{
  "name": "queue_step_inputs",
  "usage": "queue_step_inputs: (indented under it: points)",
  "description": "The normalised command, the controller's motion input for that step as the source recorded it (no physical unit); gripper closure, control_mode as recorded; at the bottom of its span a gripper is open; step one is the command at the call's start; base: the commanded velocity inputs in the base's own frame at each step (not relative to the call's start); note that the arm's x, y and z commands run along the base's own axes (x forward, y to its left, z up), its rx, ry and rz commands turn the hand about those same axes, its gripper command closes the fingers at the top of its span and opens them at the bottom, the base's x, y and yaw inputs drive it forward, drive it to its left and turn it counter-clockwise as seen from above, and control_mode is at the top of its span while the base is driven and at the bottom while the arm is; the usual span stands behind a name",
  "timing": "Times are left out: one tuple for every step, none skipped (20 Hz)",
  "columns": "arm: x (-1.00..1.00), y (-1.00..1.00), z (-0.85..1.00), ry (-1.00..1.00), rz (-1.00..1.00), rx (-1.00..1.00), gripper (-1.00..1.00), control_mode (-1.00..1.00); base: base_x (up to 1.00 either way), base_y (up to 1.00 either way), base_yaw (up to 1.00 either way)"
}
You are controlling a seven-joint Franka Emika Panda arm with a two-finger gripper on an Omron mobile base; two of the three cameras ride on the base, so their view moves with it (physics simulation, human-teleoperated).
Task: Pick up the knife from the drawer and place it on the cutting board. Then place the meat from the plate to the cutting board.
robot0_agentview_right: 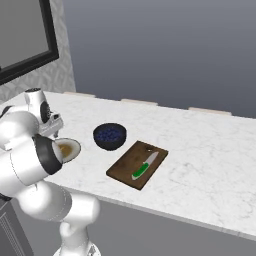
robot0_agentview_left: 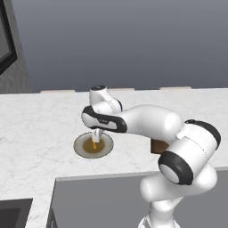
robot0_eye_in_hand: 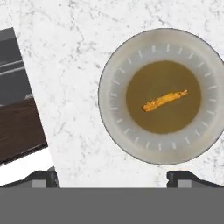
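The knife (robot0_agentview_right: 143, 167), with its green handle, lies on the dark-brown cutting board (robot0_agentview_right: 129, 167) in the right base view. The arm hides most of the board (robot0_agentview_left: 157, 146) in the left base view. The round beige plate (robot0_agentview_left: 82, 149) sits on the marble counter with the small orange-brown meat (robot0_eye_in_hand: 164, 100) at its brownish centre. My gripper (robot0_agentview_left: 95, 135) hangs just above the plate, open, fingertips (robot0_eye_in_hand: 183, 176) wide apart and holding nothing. The meat (robot0_agentview_left: 94, 144) lies below it, off to one side. The grey drawer (robot0_agentview_left: 98, 200) shows under the counter's front edge; I cannot tell how far out it stands.
A dark bowl (robot0_agentview_right: 109, 136) with blue contents stands between the plate (robot0_agentview_right: 71, 148) and the cutting board. The counter's front edge runs close to the plate. A black-framed window (robot0_agentview_right: 27, 35) is on the left wall. A dark sink corner (robot0_agentview_left: 13, 213) lies at the lower left.
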Motion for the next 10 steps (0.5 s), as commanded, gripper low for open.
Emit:
queue_step_inputs:
  points:
    - [0.0,0.0,0.04,0.0,-0.67,0.03,-1.0,-1.0,0.0,0.0,0.0]
    - [0.0,0.0,0.0,0.0,-0.68,0.02,-1.0,-1.0,0.0,0.0,0.0]
    - [0.0,0.0,0.0,0.0,-0.69,0.01,-1.0,-1.0,0.0,0.0,0.0]
    - [0.0,0.0,0.0,0.0,-0.7,0.0,-1.0,-1.0,0.0,0.0,0.0]
    - [0.0,0.0,0.0,0.0,-0.73,0.0,-1.0,-1.0,0.0,0.0,0.0]
    - [0.0,0.0,0.0,0.0,-0.76,0.0,-1.0,-1.0,0.0,0.0,0.0]
    - [0.0,0.0,0.0,0.0,-0.79,0.0,-1.0,-1.0,0.0,0.0,0.0]
    - [0.0,0.0,0.0,0.0,-0.79,0.0,-1.0,-1.0,0.0,0.0,0.0]
    - [0.0,0.0,0.0,0.0,-0.79,0.0,-1.0,-1.0,0.0,0.0,0.0]
    - [0.0,0.0,0.0,0.0,-0.79,0.0,-1.0,-1.0,0.0,0.0,0.0]
